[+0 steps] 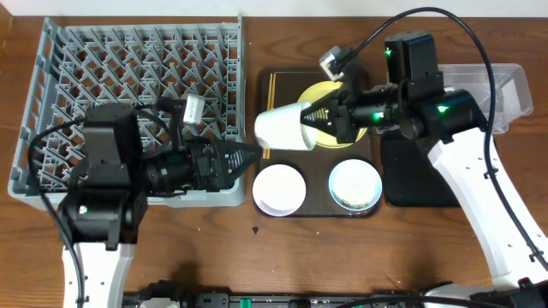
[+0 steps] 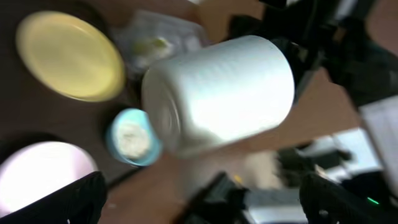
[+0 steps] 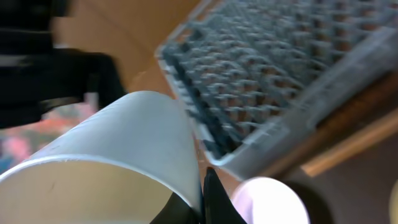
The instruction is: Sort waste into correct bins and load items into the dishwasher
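My right gripper point(image 1: 321, 115) is shut on the rim of the small white cup point(image 1: 284, 127) and holds it on its side above the left edge of the brown tray, close to the grey dish rack point(image 1: 137, 198). In the right wrist view a finger point(image 3: 211, 199) pinches the cup wall point(image 3: 106, 155). My left gripper point(image 1: 253, 156) is open and empty, its tips just below and left of the cup point(image 2: 217, 93). The yellow plate point(image 1: 317, 88), cream-white bowl point(image 1: 279, 188) and light blue bowl point(image 1: 355, 185) with white grains sit on the brown tray. Chopsticks lie along the tray's left edge; tissue is out of view.
The dark brown serving tray point(image 1: 282, 85) lies right of the rack. The black tray point(image 1: 411, 171) is right of it, and the clear tub point(image 1: 505, 85) lies behind at the far right, partly under my right arm. A blurred yellow-green scrap point(image 2: 152, 45) shows in the left wrist view.
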